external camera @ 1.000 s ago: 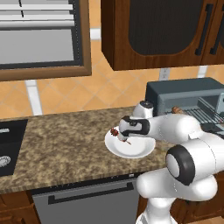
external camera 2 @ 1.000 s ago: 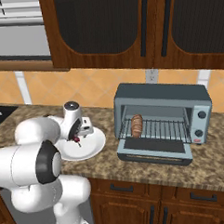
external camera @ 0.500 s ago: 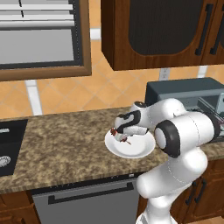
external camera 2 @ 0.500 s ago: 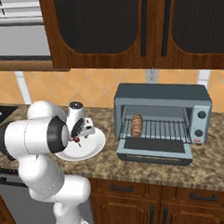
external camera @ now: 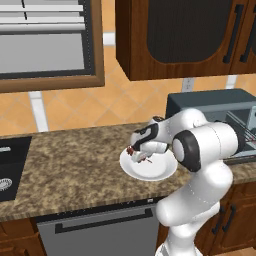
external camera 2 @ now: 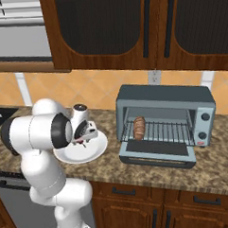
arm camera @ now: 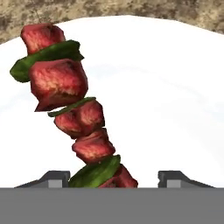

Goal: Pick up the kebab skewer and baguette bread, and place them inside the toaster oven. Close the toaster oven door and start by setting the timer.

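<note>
Your gripper [arm camera: 113,178] has been sinking toward the smooth round white plate [external camera: 152,172]; fingers are standing apart, straddling the skewer [arm camera: 72,109], glossy red chunks, green slices.

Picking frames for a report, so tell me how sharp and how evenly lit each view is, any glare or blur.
Left base view: sharp, flat even light, no glare on the plate. Right base view: equally crisp, the oven interior reads clearly, bread visible. Hand view: the skewer is close and slightly soft; the plate is near featureless white.
</note>
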Controlling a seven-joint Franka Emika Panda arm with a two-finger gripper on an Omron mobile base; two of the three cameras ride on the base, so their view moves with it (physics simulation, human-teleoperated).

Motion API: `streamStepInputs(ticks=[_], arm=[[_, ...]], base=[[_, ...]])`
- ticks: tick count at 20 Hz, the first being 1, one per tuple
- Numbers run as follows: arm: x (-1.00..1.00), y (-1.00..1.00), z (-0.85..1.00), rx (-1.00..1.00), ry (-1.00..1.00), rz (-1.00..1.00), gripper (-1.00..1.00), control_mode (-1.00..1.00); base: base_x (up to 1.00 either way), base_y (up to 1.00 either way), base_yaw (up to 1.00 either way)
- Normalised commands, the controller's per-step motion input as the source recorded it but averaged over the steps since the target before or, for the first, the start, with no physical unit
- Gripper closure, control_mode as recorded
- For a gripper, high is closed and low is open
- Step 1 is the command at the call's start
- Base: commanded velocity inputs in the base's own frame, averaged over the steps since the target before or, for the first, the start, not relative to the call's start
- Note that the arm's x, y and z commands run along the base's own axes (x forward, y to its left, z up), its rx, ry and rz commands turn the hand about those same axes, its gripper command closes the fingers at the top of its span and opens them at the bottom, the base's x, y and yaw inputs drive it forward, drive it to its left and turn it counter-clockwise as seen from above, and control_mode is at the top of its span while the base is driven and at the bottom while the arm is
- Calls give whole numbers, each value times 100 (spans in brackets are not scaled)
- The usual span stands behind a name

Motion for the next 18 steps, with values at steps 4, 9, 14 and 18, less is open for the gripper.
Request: streamStepInputs(ticks=[4, 9, 14, 18], arm=[[-21, -15, 27, 0, 0, 10, 100, -100], [-93, -89, 99, 2, 0, 9, 100, -100], [-90, -100, 100, 4, 0, 1, 100, -100], [-32, -100, 100, 4, 0, -5, 100, -100]], base=[[0, 0, 0], [0, 0, 0], [0, 0, 0], [0, 0, 0]])
